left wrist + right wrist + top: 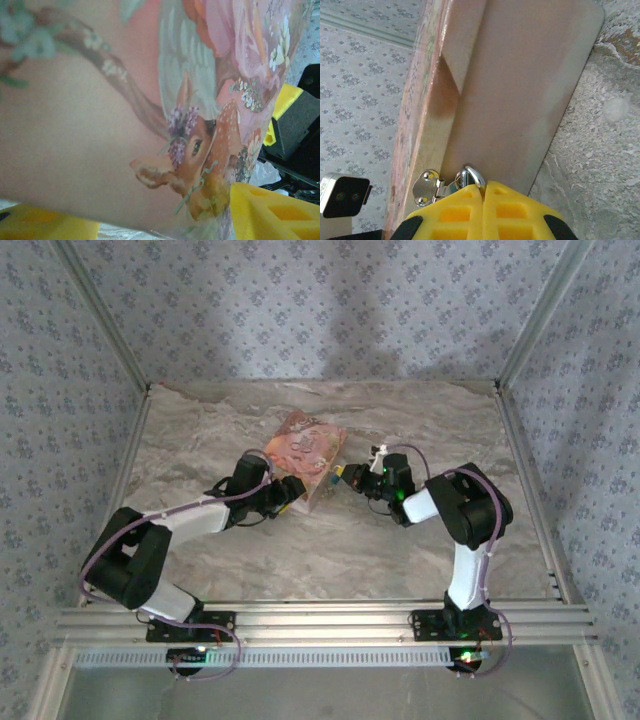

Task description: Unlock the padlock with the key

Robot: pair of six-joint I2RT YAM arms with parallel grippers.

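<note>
nearest the camera in the top view, grooved metal rails point(320, 620) carry both arm bases, well short of the pink box point(305, 450). between the rails and the box lies bare marbled counter point(330, 550).

the left claw point(287, 493) reaches the box's near left corner. its yellow fingers point(270, 212) stand partly apart on either side of the box, not closed on it, and the box sits tilted in the top view. in the left wrist view the box's face carries a painted fawn point(195, 150) with purple blossom on its head, white flowers and a brown branch.

the right claw point(483, 190) sits at the box's right side, its yellow pads pressed flat together with no gap. at their tips a silver loop, the shackle of the padlock point(472, 175), pokes out against the box's plain side wall. the lock's body is hidden behind the pads, so whether they pinch it or a key cannot be told. just left of the loop a shiny hasp point(427, 187) is fixed to the box's edge. the pads stand in the way of any keyhole.

faint marks along the box's patterned edge may be lettering, too blurred to read.

a small white block with two dark lenses point(342, 195) shows left of the box in the right wrist view. beyond the box rises a wall of blue-grey flowered paper point(300, 310).
</note>
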